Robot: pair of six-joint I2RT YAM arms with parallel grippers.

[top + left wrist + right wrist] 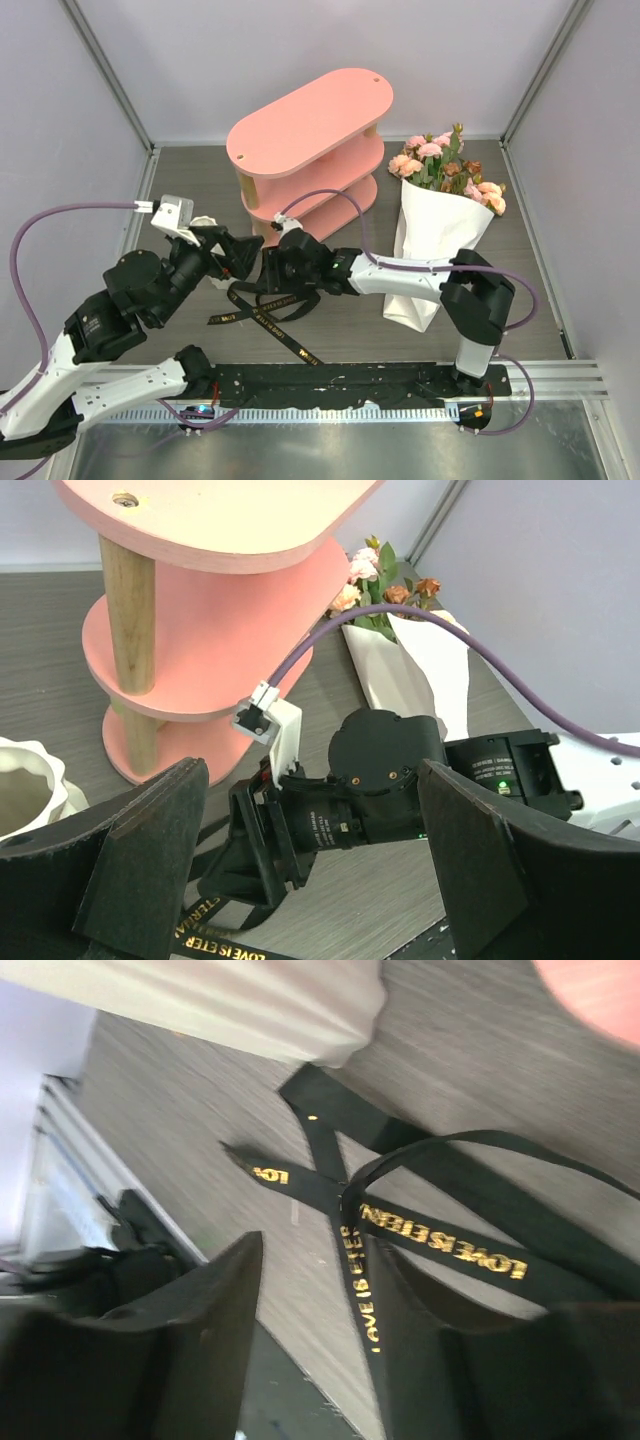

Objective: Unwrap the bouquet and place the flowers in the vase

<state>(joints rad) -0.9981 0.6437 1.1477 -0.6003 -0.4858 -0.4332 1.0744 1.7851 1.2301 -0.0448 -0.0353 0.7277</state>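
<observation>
The bouquet (437, 232) lies at the right in its white paper cone, and the flowers (445, 165) stick out of its far end. The black ribbon (268, 312) with gold lettering lies loose on the table. My right gripper (266, 270) hovers over it. Its jaws stand apart in the right wrist view (320, 1290), and the ribbon (440, 1240) lies below them. My left gripper (232, 256) faces it, wide open (320, 880) and holding nothing. The white vase (25, 785) is beside its left finger, mostly hidden in the top view.
The pink three-tier shelf (310, 140) stands at the back centre, just behind both grippers. The right arm's purple cable (400, 615) arcs over the table. The cone's narrow end (230, 1000) lies close to the ribbon. Grey walls close in the sides.
</observation>
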